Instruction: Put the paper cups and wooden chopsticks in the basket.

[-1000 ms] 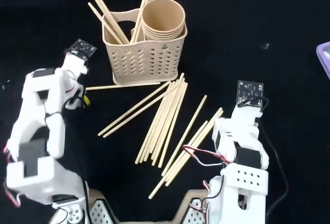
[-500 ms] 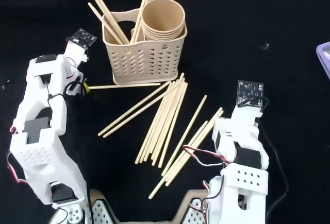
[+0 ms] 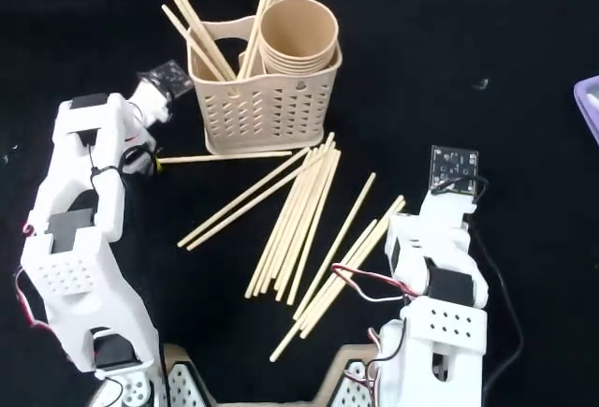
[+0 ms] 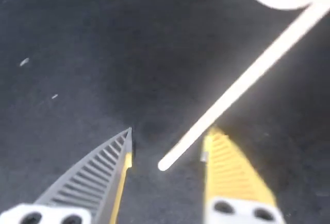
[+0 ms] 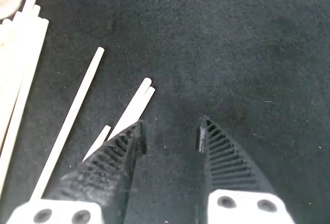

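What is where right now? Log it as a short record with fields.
basket: upright on the table
cups: stacked in the basket
chopsticks: some in the basket, many loose on the table
left gripper: open around one chopstick, at its end
right gripper: open, empty, beside loose chopsticks

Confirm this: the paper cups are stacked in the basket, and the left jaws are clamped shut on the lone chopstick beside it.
Wrong on one point: the left jaws are open, with the end of the lone chopstick lying between them, as the left wrist view shows. The paper cups are stacked in the basket.
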{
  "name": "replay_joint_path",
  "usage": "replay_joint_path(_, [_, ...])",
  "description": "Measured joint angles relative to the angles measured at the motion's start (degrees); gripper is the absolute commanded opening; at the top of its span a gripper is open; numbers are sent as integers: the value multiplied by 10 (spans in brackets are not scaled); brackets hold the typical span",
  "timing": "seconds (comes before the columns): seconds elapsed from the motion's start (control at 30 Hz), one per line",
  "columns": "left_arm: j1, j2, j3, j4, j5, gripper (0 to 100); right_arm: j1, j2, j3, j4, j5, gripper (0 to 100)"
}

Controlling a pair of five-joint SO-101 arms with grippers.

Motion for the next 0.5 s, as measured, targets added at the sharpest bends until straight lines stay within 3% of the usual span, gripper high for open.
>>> replay_joint_path(0.07, [2,1,1,24,-30,27,0,0,0,0,0,180])
replay_joint_path(0.23, [3,2,6,67,-72,43,0,0,0,0,0,180])
replay_joint_path(0.5, [3,2,1,72,-78,45,0,0,0,0,0,180])
